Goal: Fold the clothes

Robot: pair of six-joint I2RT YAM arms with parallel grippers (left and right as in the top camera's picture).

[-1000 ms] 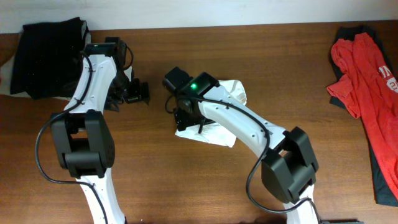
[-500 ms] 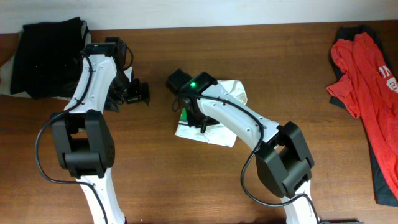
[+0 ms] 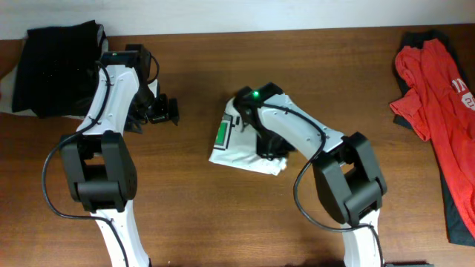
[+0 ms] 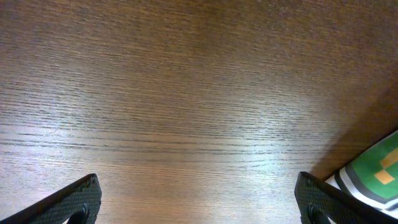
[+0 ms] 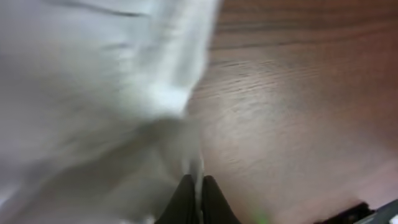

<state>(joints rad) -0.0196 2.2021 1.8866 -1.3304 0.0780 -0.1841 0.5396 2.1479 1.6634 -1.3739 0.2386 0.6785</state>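
Overhead, thin white T-shirt in soft rectangle, grained wooden table

Even overhead light and soft shadows lie on the brown wooden worktop; a pale sheen crosses its grain under the left wrist. In the right wrist view the thin white T-shirt is blurred.

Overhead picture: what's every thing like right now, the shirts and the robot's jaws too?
white T-shirt: folded small, green mark facing up.
red T-shirt: unfolded, spread out.
black garments: piled in the corner.
left arm: jaws open, holding nothing.
right arm: jaws shut on the white T-shirt.
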